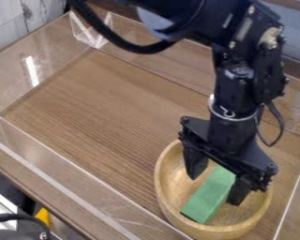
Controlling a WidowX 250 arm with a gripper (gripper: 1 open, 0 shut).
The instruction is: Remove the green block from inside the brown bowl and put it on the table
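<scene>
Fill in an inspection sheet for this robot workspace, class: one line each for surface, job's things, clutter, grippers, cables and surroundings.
Surface: table, brown wood grain, bare apart from the bowl.
Job's things: green block lies inside the brown bowl at the near right; not yet lifted out.
Clutter: nothing seen.
Grippers: gripper points down into the bowl, jaws open on either side of the block's upper end; contact cannot be told.
Cables: black cables loop along the arm.
Surroundings: low clear plastic walls border the table.
</scene>
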